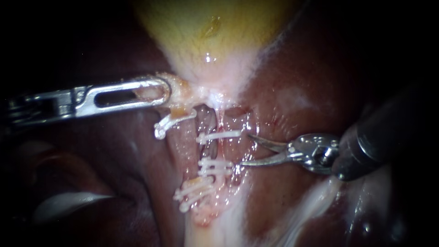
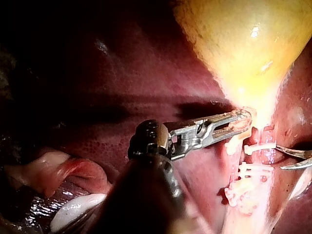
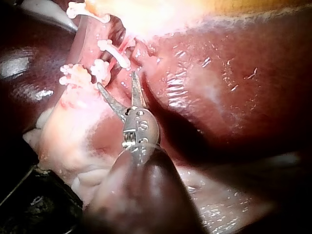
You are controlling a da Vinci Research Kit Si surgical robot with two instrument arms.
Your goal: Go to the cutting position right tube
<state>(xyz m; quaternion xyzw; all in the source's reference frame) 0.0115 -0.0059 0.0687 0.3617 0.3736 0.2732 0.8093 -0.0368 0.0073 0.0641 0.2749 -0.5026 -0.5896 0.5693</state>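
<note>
My left instrument (image 1: 165, 90) comes in from the left, and its slotted jaws are shut on pale tissue at the gallbladder's (image 1: 210, 32) narrow lower end. Below that end run two pink tubes. The right tube (image 1: 224, 148) carries an upper white clip (image 1: 219, 135) and a pair of lower white clips close together. My right instrument (image 1: 245, 150) has curved blades, open, with the tips just right of this tube, level with the stretch between the upper clip and the lower pair. The right wrist view shows those open blades (image 3: 117, 80) close beside the clips (image 3: 100, 70), apart from the tube.
The left tube (image 1: 185, 146) bears a clip (image 1: 171, 121) near its top and more clips (image 1: 194, 192) lower down. Dark red liver (image 1: 311, 82) lies around and behind the tubes. The left instrument's jaws (image 2: 243, 119) hold the tissue sideways, away from the blades (image 2: 292, 160).
</note>
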